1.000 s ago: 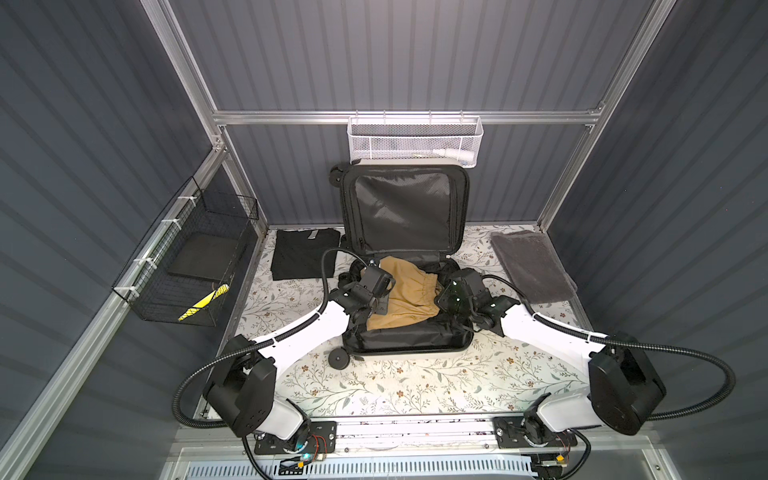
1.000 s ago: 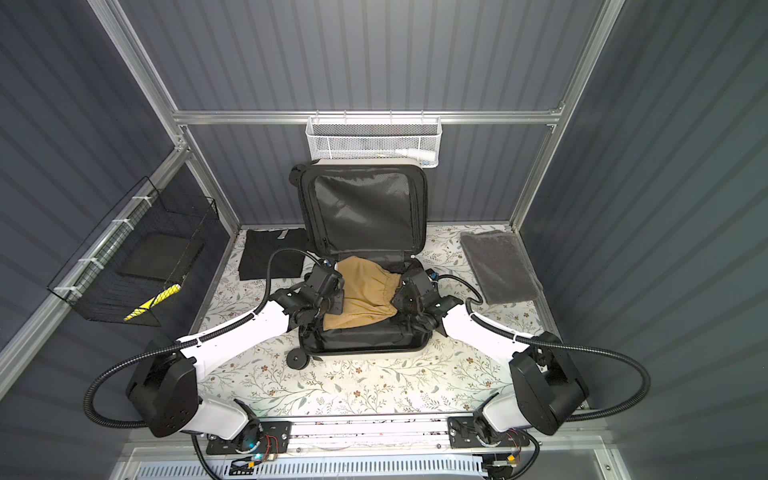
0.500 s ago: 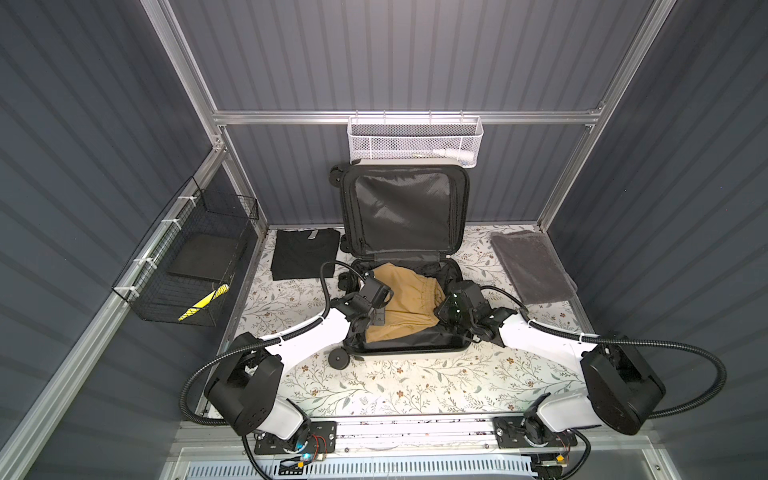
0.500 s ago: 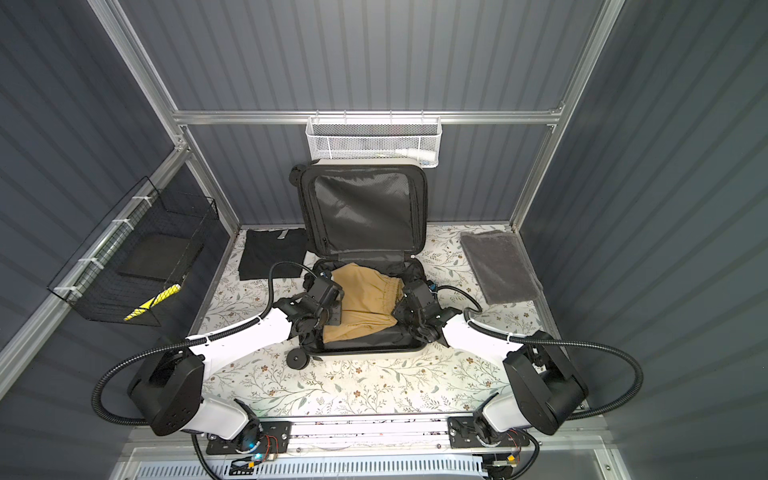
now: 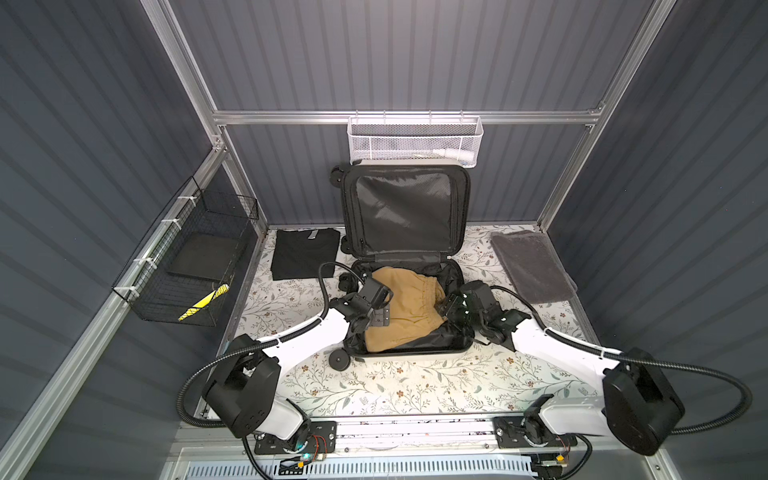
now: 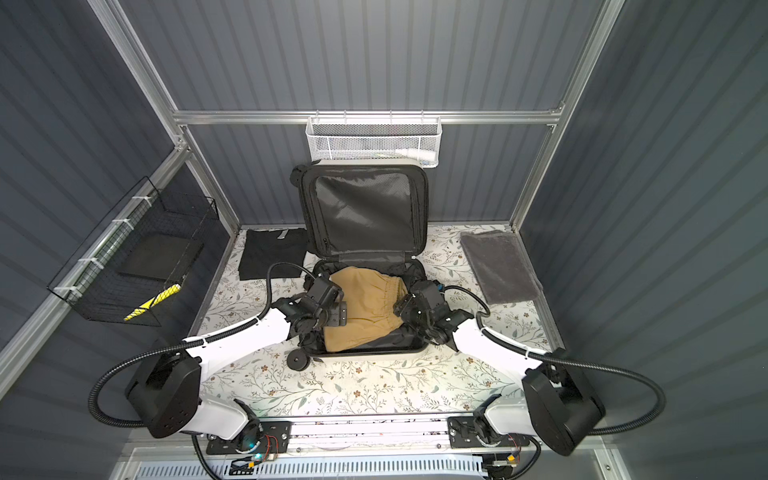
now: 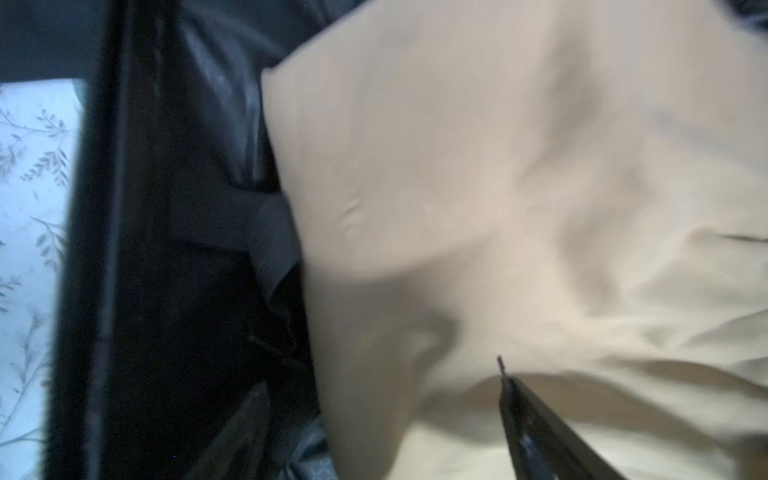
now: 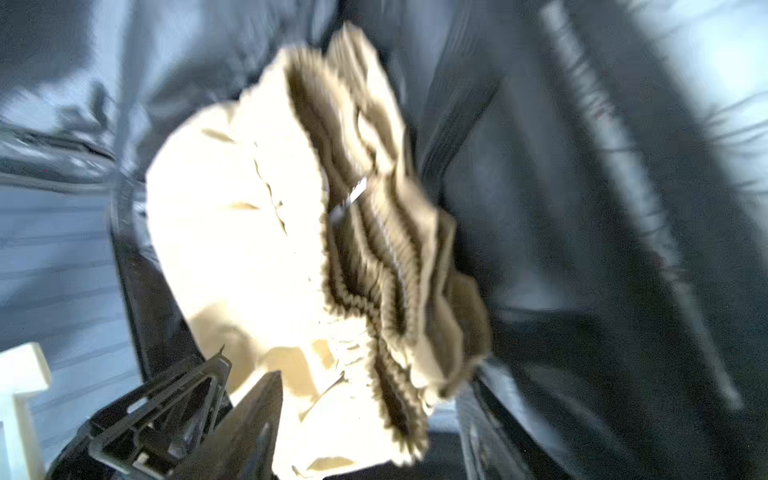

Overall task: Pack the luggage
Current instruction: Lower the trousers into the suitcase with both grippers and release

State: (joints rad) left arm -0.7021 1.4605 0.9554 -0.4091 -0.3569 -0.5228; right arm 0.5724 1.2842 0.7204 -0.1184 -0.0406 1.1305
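Observation:
The luggage (image 5: 405, 354) lies open on the floral table in both top views, its black-lined lid (image 5: 403, 212) propped upright at the back. Crumpled tan shorts (image 5: 409, 307) lie in its lower half. My left gripper (image 5: 378, 318) hovers over the left edge of the shorts with its jaws apart. In the left wrist view the left gripper (image 7: 386, 440) shows one finger (image 7: 536, 432) above the tan cloth (image 7: 498, 187). My right gripper (image 5: 449, 307) is at the right edge of the shorts. In the right wrist view the right gripper (image 8: 370, 419) stands open, with the ruffled waistband (image 8: 374, 249) loose between its fingers.
A folded black shirt (image 5: 305, 257) lies left of the case and a grey towel (image 5: 532, 266) right of it. A white mesh basket (image 5: 413, 141) hangs on the back rail. A black wire basket (image 5: 187, 266) on the left wall holds a yellow-and-black item (image 5: 203, 301).
Both grippers came down into the case with the tan shorts pinched between them. Both have since opened, and the shorts now rest in the lower half.

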